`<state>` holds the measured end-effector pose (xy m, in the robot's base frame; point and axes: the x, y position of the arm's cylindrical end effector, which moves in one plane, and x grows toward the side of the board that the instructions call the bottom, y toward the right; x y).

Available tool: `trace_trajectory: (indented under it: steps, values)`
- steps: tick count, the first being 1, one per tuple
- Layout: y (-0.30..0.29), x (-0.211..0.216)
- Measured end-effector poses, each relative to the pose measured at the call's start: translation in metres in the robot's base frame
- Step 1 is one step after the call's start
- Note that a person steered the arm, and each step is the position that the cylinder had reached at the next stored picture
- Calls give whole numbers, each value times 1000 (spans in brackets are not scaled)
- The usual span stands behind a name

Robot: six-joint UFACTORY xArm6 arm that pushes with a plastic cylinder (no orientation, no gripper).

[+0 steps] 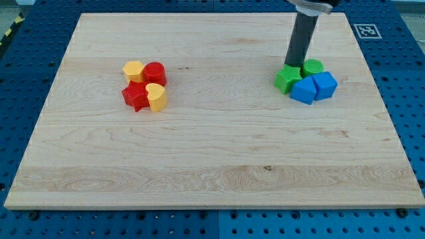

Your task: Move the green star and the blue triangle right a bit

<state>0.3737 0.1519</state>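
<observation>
1. Far left of my tip on the bench: yellow block, red cylinder, red star, yellow block, clustered.
2. My tip: bare rod, no hand; touching green star, just above it.
3. Right: green cylinder.
4. Below-right: blue triangle, blue cube, touching.

My tip touches the green star at upper right; blue triangle just below; red and yellow blocks cluster at upper left.
</observation>
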Motion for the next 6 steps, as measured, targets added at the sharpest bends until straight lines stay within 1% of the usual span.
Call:
trace_trajectory:
  steps: [1, 2, 4, 6]
  values:
    - [-2, 4]
    - [-33, -10]
    - [-94, -11]
    - [-50, 38]
